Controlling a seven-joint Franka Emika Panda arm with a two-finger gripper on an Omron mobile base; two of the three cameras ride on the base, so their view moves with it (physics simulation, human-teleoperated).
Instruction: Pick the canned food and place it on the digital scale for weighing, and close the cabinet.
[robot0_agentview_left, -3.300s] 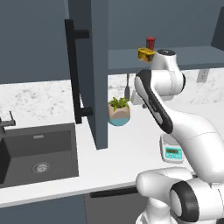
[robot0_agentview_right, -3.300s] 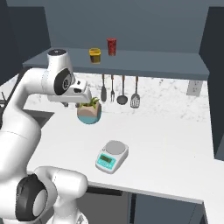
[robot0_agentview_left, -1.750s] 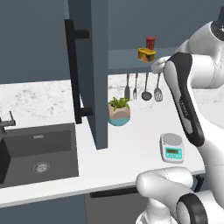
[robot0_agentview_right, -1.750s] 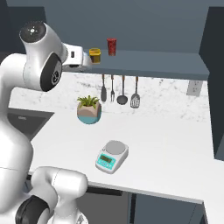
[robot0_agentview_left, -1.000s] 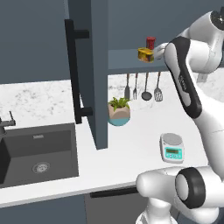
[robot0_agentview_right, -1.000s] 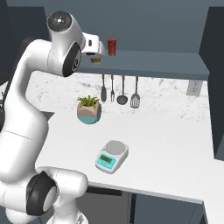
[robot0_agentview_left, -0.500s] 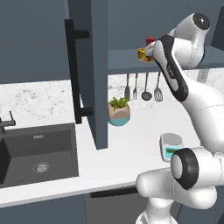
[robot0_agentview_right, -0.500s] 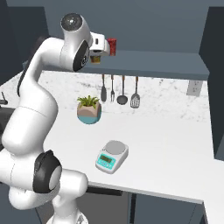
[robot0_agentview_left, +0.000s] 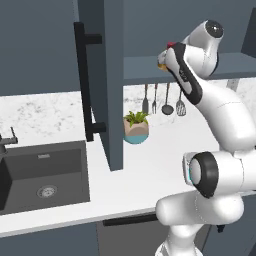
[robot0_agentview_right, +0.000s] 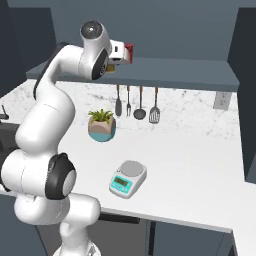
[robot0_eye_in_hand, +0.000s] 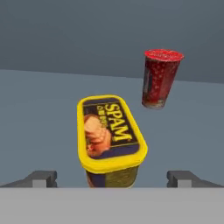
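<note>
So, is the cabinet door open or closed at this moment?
Open. In the left base view the cabinet door stands swung out toward the camera, edge-on over the counter, and its black bar handle faces left.

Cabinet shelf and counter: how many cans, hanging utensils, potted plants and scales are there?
Cans: 2 (canned food, red can)
Hanging utensils: 4
Potted plants: 1
Digital scale: 1
Total: 8

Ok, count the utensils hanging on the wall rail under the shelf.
4, side by side on the wall behind the counter: the knife nearest the plant, then the fork, ladle and slotted spatula.
</note>
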